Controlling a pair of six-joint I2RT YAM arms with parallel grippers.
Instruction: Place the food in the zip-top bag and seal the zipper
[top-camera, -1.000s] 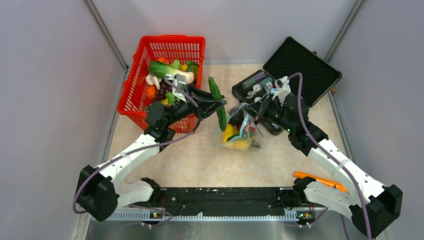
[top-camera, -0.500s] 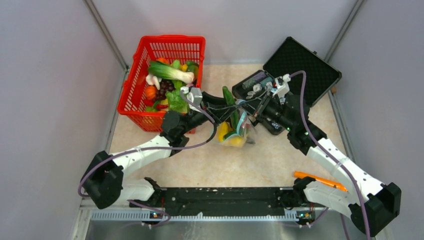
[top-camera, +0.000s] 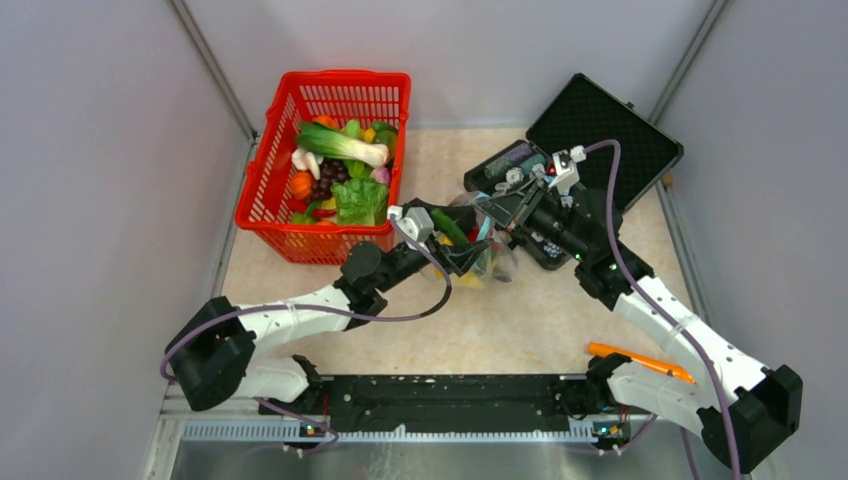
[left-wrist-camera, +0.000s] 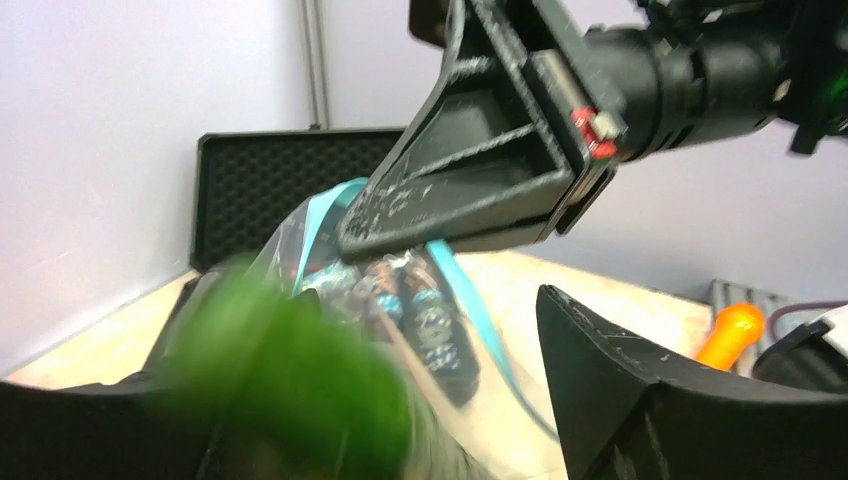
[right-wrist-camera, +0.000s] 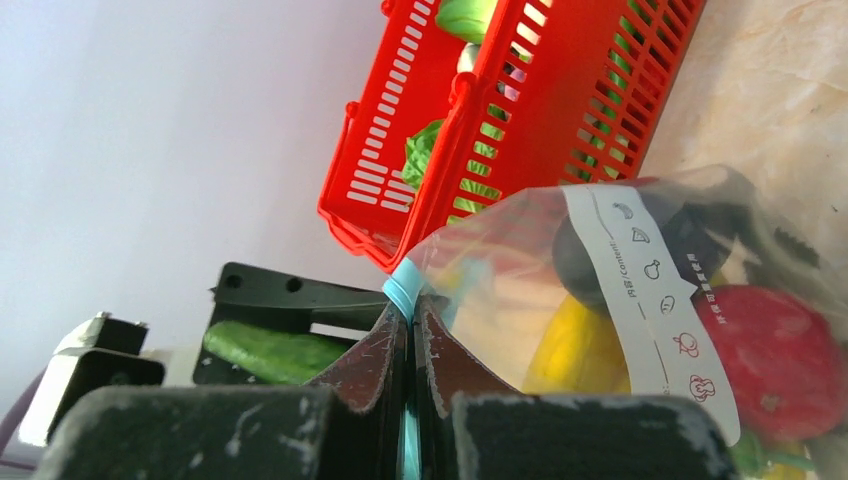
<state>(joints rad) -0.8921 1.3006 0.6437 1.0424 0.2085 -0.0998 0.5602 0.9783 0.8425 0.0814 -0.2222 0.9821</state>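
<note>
The zip-top bag sits mid-table, clear plastic with a white label. Yellow food, a red round piece and a dark eggplant lie inside it. My right gripper is shut on the light-blue zipper and holds the bag's mouth up. At that mouth is my left gripper, open. The green cucumber is blurred against its left finger, with a wide gap to the right finger. The zipper strip runs just beyond the cucumber.
A red mesh basket with more toy vegetables stands at the back left. An open black case with small trinkets lies at the back right, behind my right arm. An orange stick tool rests near the right arm's base.
My left arm has carried the cucumber from beside the basket rightward to the bag's mouth, and its jaws have spread apart. The right gripper has kept its hold on the zipper.
</note>
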